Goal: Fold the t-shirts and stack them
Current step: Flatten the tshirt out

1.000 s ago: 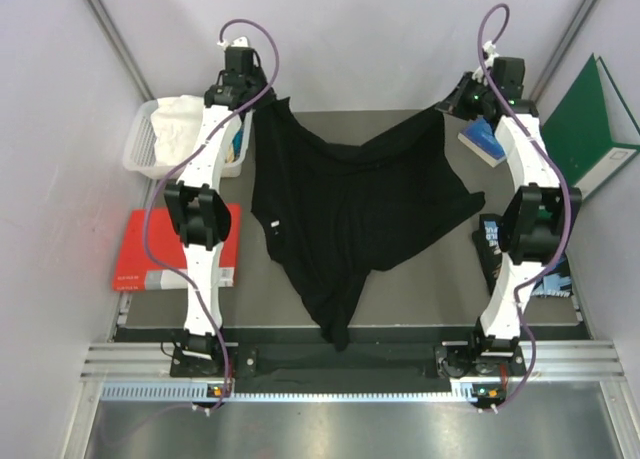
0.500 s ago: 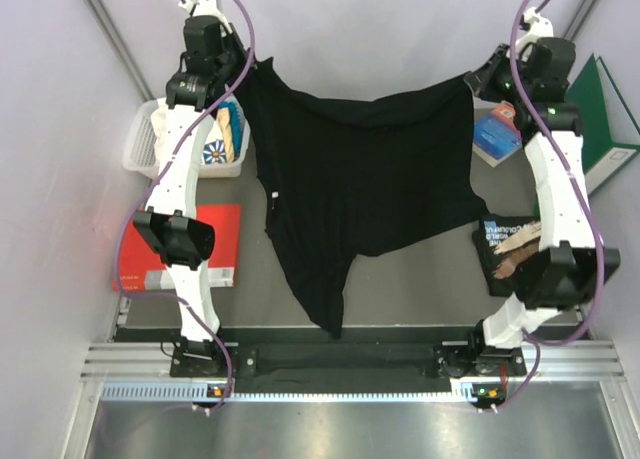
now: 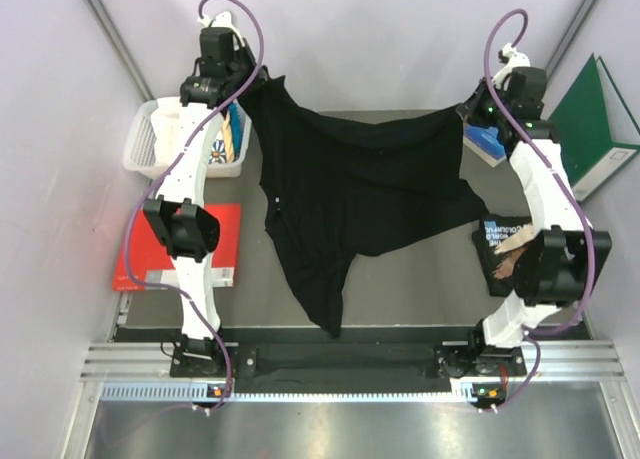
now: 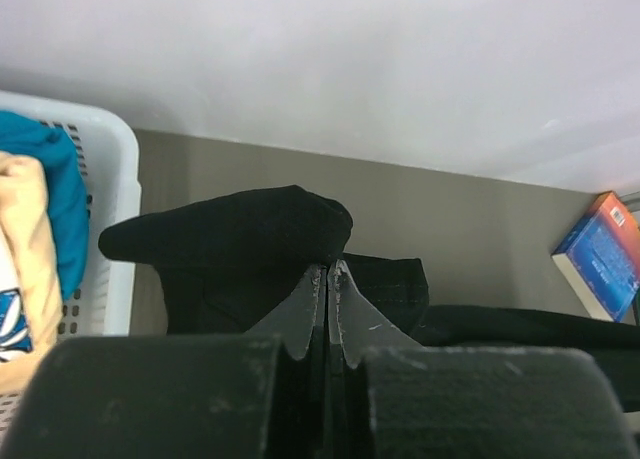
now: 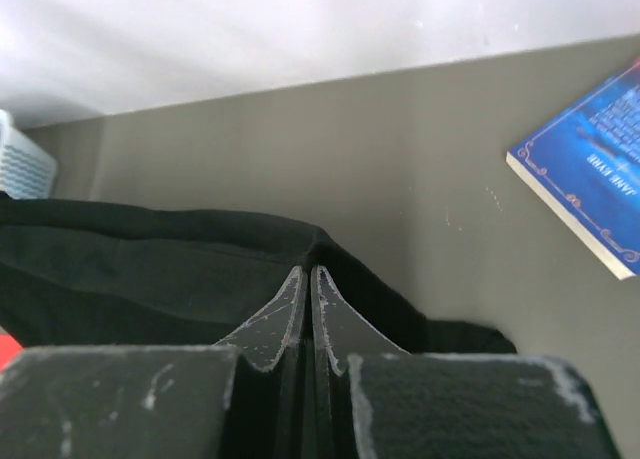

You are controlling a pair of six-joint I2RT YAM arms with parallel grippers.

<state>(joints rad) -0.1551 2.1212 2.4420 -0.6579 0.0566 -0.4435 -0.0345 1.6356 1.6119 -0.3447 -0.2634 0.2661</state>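
Both hands are clenched tight on the large plain black cloth t-shirt (image 3: 350,194). The left hand (image 4: 327,269) pinches a bunched corner by the white plastic basket (image 3: 150,139), and the right hand (image 5: 305,271) nips the opposite corner near the blue paperback book (image 5: 590,199). The shirt is strung between them across the far side of the grey tabletop (image 3: 420,279), its upper edge sagging in the middle and a long tail trailing to the near edge.

To spread it well, I'd say draw the hands apart until that sag goes, hold them level, then lower it so the tail lands straight rather than twisted.

It's hard to read whether these corners are shoulders or hem, since black folds swallow the seams. From above, I can't tell how much cloth rests on the tabletop. The left arm covers part of the basket, where teal cloth (image 4: 40,179) and cream cloth (image 4: 20,259) peek out.
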